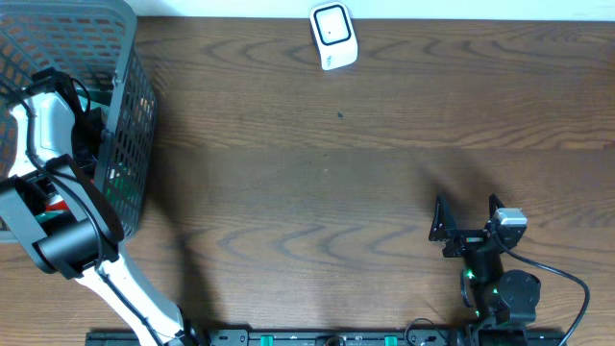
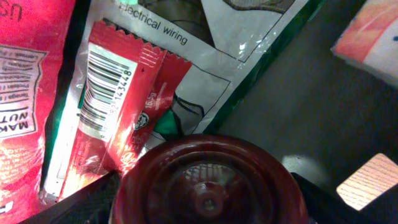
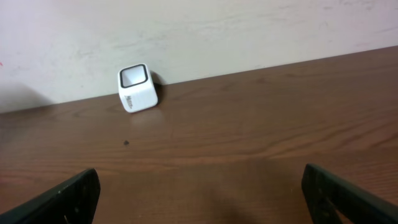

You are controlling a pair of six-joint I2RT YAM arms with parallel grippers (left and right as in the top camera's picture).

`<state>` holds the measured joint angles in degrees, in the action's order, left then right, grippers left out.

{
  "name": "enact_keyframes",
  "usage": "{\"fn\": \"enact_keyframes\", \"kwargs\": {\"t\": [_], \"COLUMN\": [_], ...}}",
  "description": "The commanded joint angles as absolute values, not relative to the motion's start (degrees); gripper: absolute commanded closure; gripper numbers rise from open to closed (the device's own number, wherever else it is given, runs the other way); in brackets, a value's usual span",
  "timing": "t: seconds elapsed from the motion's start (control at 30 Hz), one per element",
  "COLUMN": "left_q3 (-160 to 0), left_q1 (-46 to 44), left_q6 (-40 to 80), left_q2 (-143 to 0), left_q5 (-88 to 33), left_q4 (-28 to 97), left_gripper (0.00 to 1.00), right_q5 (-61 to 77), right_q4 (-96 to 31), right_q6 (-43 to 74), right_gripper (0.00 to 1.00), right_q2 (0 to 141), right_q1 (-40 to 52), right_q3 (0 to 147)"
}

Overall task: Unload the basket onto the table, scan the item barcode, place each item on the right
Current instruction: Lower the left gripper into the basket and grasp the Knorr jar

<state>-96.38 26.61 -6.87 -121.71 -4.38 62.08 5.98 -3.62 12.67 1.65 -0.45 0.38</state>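
My left arm (image 1: 48, 144) reaches down into the grey mesh basket (image 1: 130, 106). In the left wrist view my left gripper (image 2: 205, 193) straddles a dark red round top (image 2: 208, 171), perhaps a cap or lid. A black finger (image 2: 87, 202) stands close on each side of it, and I cannot see whether they touch. Beside it lies a red packet with a barcode (image 2: 106, 93). The white scanner (image 1: 333, 37) sits at the table's far edge and also shows in the right wrist view (image 3: 137, 88). My right gripper (image 1: 468, 213) hovers open and empty over the near right of the table.
Inside the basket lie more packets: a red bag (image 2: 25, 93) at the left, a white and green printed pack (image 2: 236, 43) in the middle, and an orange and white box (image 2: 373, 31) at the top right. The basket's walls stand close around my left arm.
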Motion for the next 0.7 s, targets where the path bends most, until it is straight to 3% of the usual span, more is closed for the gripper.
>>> {"fn": "enact_keyframes", "kwargs": {"t": [0.0, 0.37, 0.67], "left_q3": [-97.5, -96.5, -91.2], "left_q1": [26.5, 26.5, 26.4], "left_q6": [-4.7, 1.9, 2.3], "left_q2": [-119.5, -117.6, -117.6], "left_q5": [-5.6, -5.6, -5.6], "left_q4": [62.8, 66.3, 62.2], "left_gripper": [0.20, 0.19, 0.20], "right_q5": [5.9, 5.9, 5.9], "right_q4": [-3.8, -3.8, -3.8], "right_q6": [13.2, 13.2, 13.2], "right_gripper": [0.01, 0.01, 0.01], "right_q2": [1.5, 1.5, 1.5], "right_q1": [0.1, 0.1, 0.1], "right_q3": [0.3, 0.3, 0.3]}}
